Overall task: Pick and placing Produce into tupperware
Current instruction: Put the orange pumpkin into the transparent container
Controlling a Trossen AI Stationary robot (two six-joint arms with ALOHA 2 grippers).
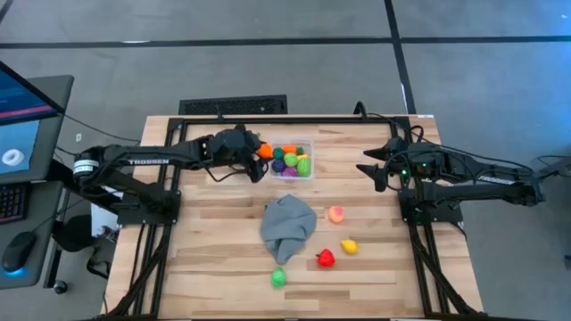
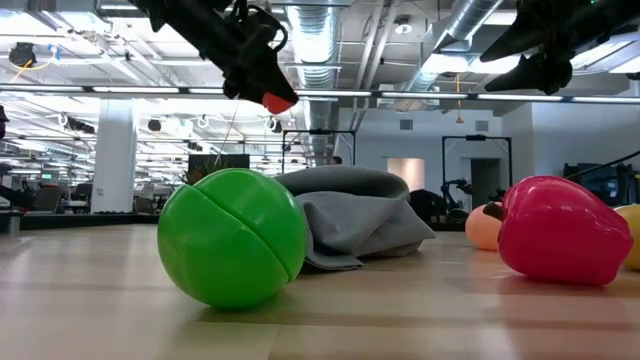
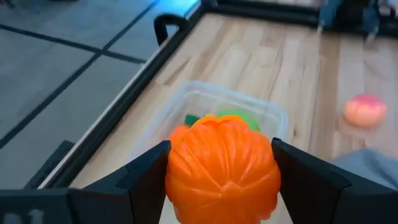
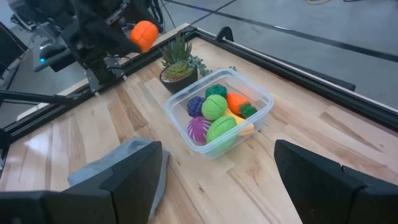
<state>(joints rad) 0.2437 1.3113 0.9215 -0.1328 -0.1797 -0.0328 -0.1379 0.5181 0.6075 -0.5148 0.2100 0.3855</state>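
Now carry step: orange fruit (image 3: pixel 222 165) clamped in left gripper (image 1: pixel 256 153), just at container's (image 1: pixel 309 143) nine o'clock edge. Next, release over container judged needed. Right gripper (image 1: pixel 373 169) parked at three o'clock, fingers apart, empty.

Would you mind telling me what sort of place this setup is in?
Probably a robotics lab in an open industrial hall: exposed ceiling ducts, a wooden table fitted with two arms, and a monitor beside it.
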